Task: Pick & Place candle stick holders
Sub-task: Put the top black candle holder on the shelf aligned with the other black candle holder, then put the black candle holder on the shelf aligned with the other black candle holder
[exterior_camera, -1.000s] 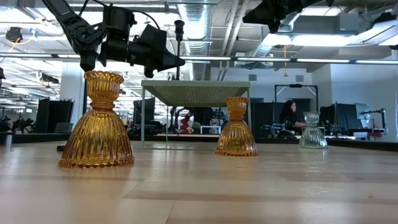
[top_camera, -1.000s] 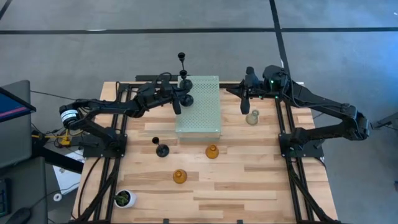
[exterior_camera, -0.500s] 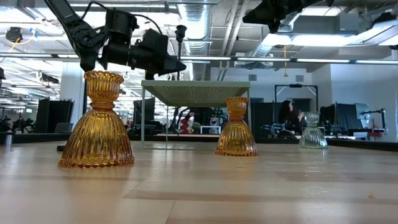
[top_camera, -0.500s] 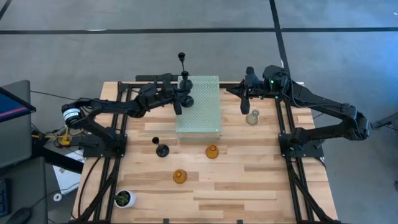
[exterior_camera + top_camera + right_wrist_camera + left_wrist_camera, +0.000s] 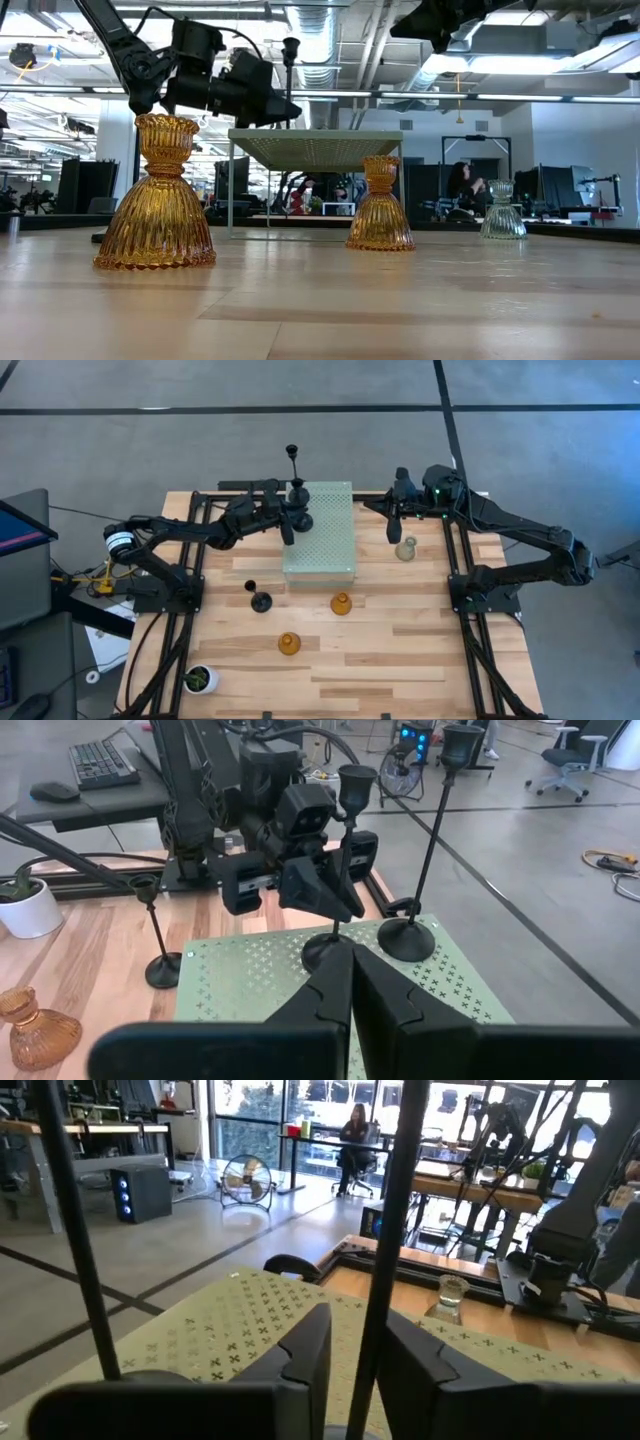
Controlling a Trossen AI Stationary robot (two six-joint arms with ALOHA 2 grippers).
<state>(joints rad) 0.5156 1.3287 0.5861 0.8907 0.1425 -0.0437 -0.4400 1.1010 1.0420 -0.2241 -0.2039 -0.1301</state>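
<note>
While parted, left gripper (image 5: pixel 352 1350) straddles black holder's stem (image 5: pixel 390 1230)

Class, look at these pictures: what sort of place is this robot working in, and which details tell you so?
Probably an open-plan robotics lab or workshop: exposed ceiling ducts, rows of desks with a seated person, and a floor fan beyond the wooden table.

We see a pale green perforated stand (image 5: pixel 321 530) on our wooden table (image 5: pixel 400 650), a small white pot with a green plant (image 5: pixel 199 679) at its near-left corner, a seated person (image 5: pixel 466 187) in the room behind
</note>
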